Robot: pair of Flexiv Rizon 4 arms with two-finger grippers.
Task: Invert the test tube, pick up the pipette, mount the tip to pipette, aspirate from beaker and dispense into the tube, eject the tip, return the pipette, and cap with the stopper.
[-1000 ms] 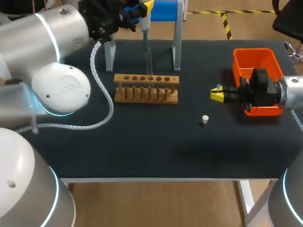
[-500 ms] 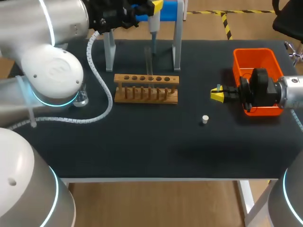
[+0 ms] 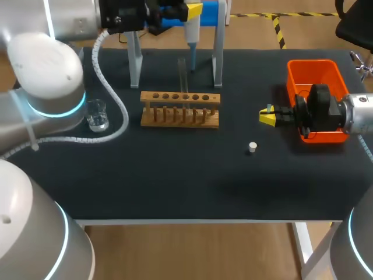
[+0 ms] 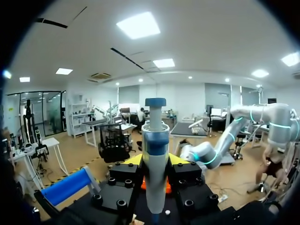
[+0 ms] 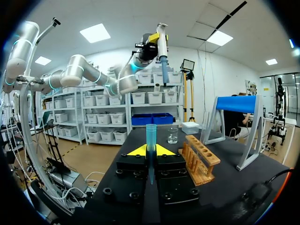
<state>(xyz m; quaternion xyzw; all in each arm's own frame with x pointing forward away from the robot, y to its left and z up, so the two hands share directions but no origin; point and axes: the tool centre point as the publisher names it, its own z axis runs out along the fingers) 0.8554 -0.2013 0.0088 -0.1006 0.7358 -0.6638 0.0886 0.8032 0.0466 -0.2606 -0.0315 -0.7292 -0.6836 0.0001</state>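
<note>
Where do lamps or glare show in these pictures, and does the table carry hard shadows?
Left wrist view: ceiling panels shine straight into the lens above the pipette. Right wrist view: the same, above the tip. Head view: no lamp shows; the matte table carries only faint, soft shadows.

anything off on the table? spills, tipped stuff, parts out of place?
Nothing stands out. The beaker is upright with no spill around it, the test tube stands upright in the rack, and the stopper sits alone on the mat. Left fingers hold the pipette, right fingers the tip.
</note>
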